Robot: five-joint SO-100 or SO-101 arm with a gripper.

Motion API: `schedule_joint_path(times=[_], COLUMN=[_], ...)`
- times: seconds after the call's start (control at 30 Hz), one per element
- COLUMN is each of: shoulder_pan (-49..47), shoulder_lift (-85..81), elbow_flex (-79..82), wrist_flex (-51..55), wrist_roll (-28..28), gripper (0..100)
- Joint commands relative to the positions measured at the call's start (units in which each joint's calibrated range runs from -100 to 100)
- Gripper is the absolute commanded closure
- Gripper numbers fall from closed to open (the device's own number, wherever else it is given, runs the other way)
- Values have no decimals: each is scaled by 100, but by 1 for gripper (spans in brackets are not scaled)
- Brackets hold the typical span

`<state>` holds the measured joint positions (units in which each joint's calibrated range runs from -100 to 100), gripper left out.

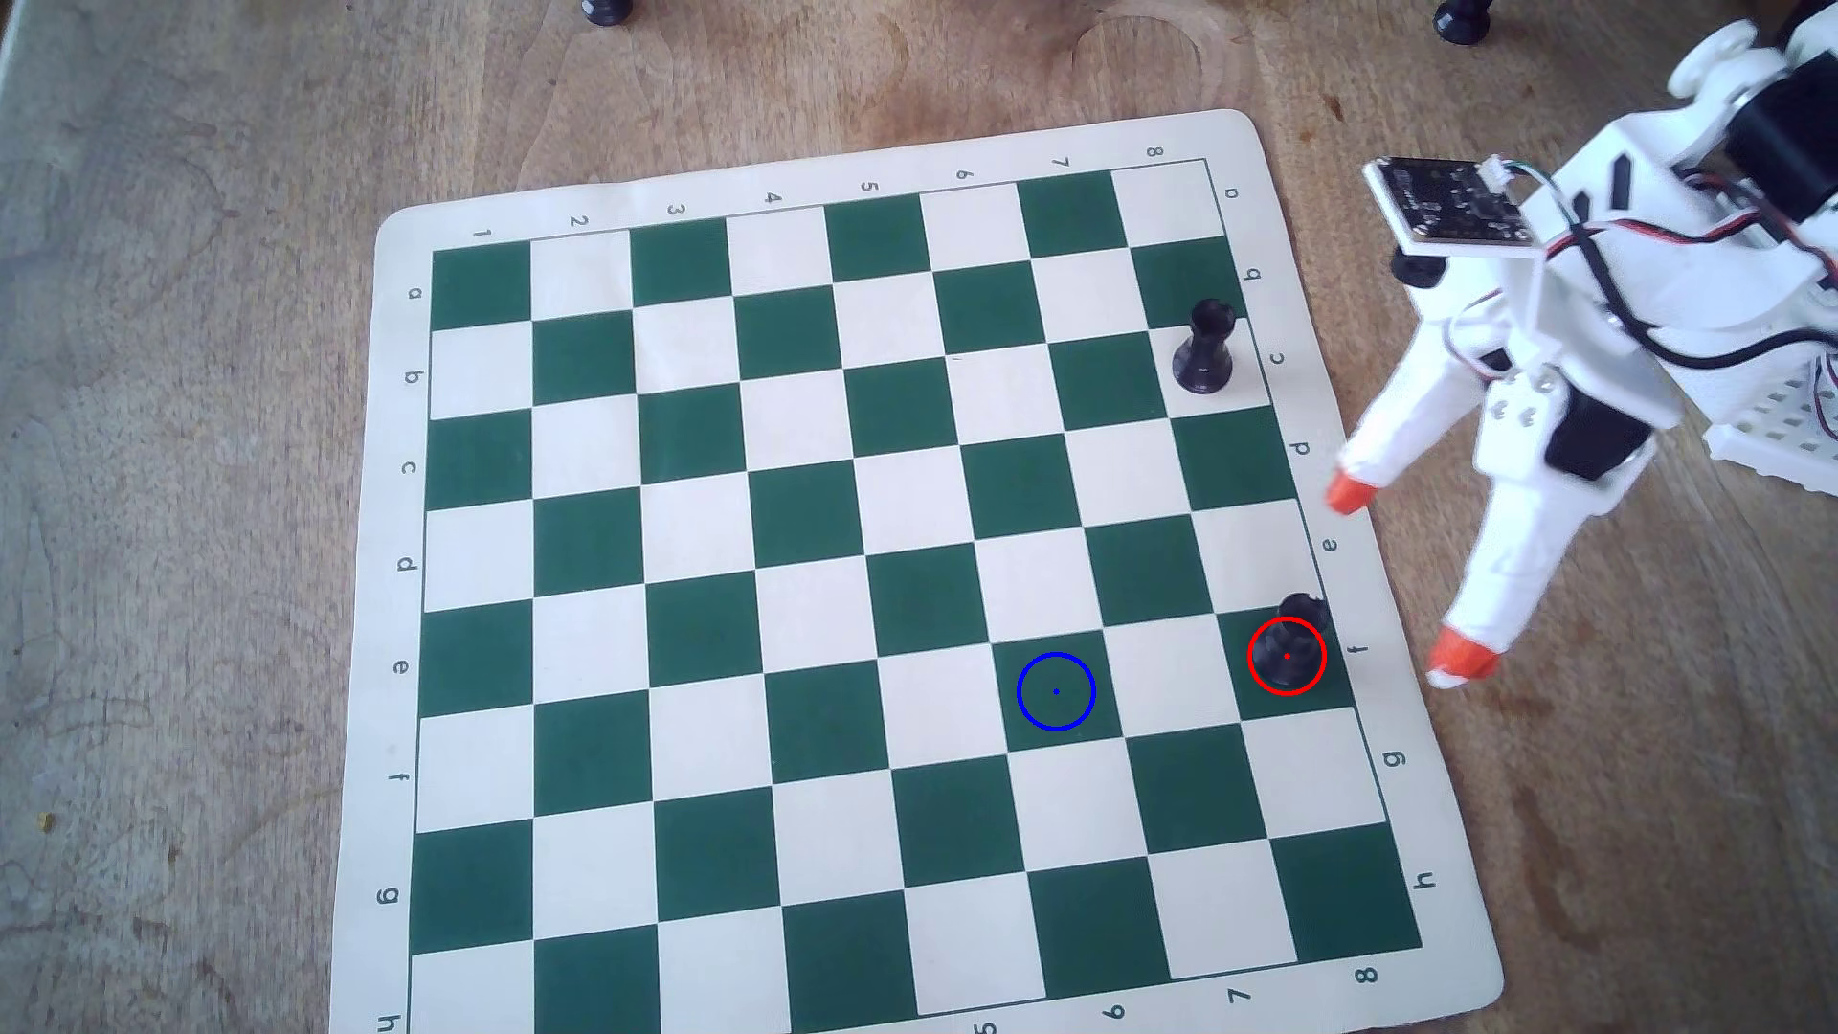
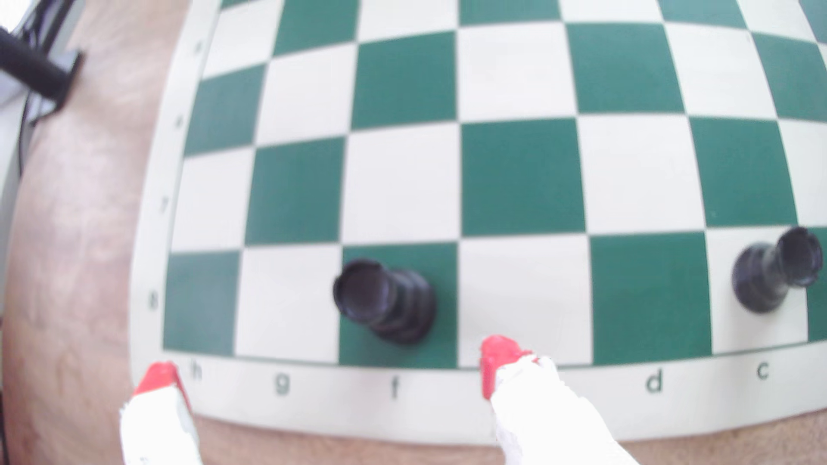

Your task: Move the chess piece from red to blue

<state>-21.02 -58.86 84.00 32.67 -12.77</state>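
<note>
The black chess piece (image 1: 1291, 646) stands upright on a green square at the board's right edge, inside the red circle (image 1: 1251, 666). The wrist view shows the piece (image 2: 385, 302) just ahead, between my fingers. The blue circle (image 1: 1022, 711) marks an empty green square two squares to the left in the overhead view. My white gripper (image 1: 1404, 577) with orange-red tips is open and empty, hovering over the board's right margin, right of the piece. It also shows in the wrist view (image 2: 329, 364).
A twin black piece (image 1: 1205, 348) stands on a white square near the board's upper right, also in the wrist view (image 2: 776, 275). The green-and-cream chess mat (image 1: 696, 517) lies on a wooden table. Two dark objects (image 1: 607, 10) (image 1: 1462, 20) sit at the table's far edge.
</note>
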Motion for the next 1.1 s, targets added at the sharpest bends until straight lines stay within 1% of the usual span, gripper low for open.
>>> schedule_joint_path(times=[0.0,0.37,0.57,0.63,0.8,0.83,1.07], shoulder_pan=[-116,-421,-413,-413,-382,-374,-319], shoulder_lift=[283,215,394,589,1310,1565,1608], elbow_flex=[-78,194,194,149,131,104,-59], wrist_flex=[-499,-474,-728,-884,-1768,-2079,-2227], wrist_roll=[34,24,39,39,49,59,142], gripper=[63,64,65,65,64,64,65])
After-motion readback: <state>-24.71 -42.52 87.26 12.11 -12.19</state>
